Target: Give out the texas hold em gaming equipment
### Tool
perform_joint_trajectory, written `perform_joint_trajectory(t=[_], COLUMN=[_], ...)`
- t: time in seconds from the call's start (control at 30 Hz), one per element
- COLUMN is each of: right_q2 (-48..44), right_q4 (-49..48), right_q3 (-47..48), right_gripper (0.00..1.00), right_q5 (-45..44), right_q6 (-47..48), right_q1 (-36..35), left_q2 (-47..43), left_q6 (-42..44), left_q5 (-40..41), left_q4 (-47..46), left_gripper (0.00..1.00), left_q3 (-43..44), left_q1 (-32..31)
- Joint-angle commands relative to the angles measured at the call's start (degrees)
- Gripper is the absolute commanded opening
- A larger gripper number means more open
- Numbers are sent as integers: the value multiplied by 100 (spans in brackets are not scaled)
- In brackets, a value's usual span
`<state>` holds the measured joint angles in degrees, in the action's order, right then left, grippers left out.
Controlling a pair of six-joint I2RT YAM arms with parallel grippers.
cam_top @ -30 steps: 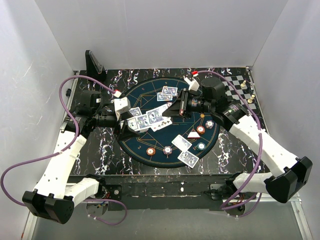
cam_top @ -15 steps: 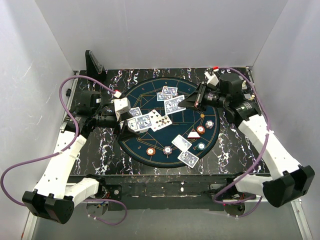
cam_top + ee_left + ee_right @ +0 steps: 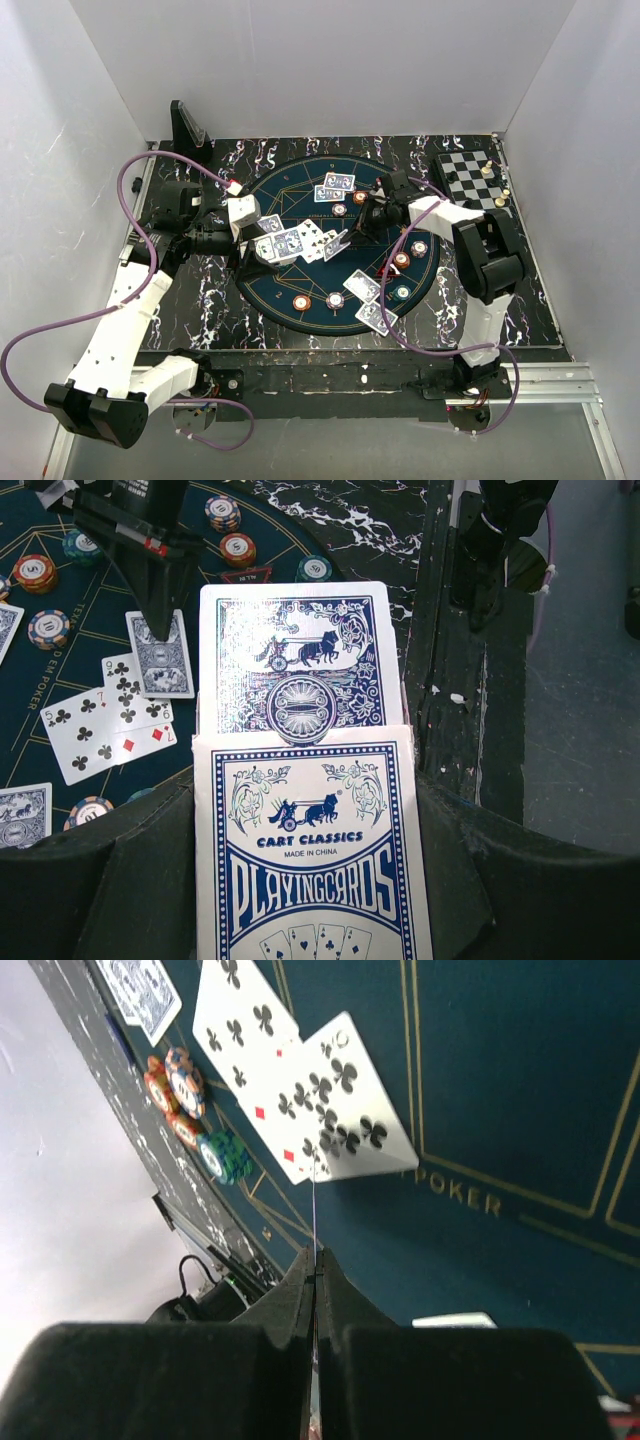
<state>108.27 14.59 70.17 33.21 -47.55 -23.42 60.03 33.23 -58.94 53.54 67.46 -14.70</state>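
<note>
Left end effector (image 3: 305, 825), at nine o'clock of the mat (image 3: 292, 186), clenches a card box (image 3: 312, 880); right end effector (image 3: 315, 1263), near centre, pinches one card (image 3: 336, 243) edge-on.

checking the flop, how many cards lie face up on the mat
3, fanned together and overlapping: five of clubs, nine of clubs, seven of diamonds. Another could be hidden underneath.

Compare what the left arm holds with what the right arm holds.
The card box in the left fingers is a thick pack, its deck poking out the top; the card in the right fingers is one thin sheet. The card box is over the mat's left rim; the card hangs beside the face-up cards. Both show blue-and-white backs.
</note>
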Motion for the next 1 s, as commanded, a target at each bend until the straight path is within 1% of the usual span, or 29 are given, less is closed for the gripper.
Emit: perform_joint_trajectory(t=[0.0, 0.27, 0.43, 0.47, 0.57, 0.6, 0.7, 0.73, 0.77, 0.8, 0.87, 0.97], right_q2=[247, 660, 766, 757, 626, 573, 415, 362, 318, 248, 73, -348], right_q4=[-194, -53, 535, 667, 905, 975, 1186, 1247, 1318, 1371, 1537, 1670], right_q3=[550, 515, 655, 682, 673, 673, 735, 770, 813, 875, 972, 1060], right_gripper=[1, 1, 1, 5, 21, 30, 48, 58, 65, 69, 75, 77], right_q5=[-112, -473, -1000, -1114, -1413, -1492, -1712, -1756, -1783, -1818, -1941, -1994], right_q6=[228, 439, 694, 738, 817, 844, 931, 958, 993, 1019, 1028, 1020], right_q1=[-13, -84, -180, -198, -216, -216, -233, -233, -233, -242, -242, -260], left_q2=[-158, -158, -167, -158, -149, -141, -141, -141, -149, -158, -158, -167], left_q6=[16, 8, 8, 8, -1, 8, -10, -19, -19, -10, -36, -45], left_q5=[-92, -136, -127, -127, -171, -171, -162, -162, -171, -171, -171, -179], left_q4=[-19, -45, -36, -36, -19, -19, -19, -19, -19, -19, -28, -19], left_gripper=[42, 42, 42, 42, 42, 42, 42, 42, 42, 42, 42, 42], left_q3=[180, 118, 136, 153, 171, 180, 188, 197, 206, 206, 215, 224], left_q1=[11, 20, 20, 20, 20, 20, 20, 11, 11, 11, 20, 20])
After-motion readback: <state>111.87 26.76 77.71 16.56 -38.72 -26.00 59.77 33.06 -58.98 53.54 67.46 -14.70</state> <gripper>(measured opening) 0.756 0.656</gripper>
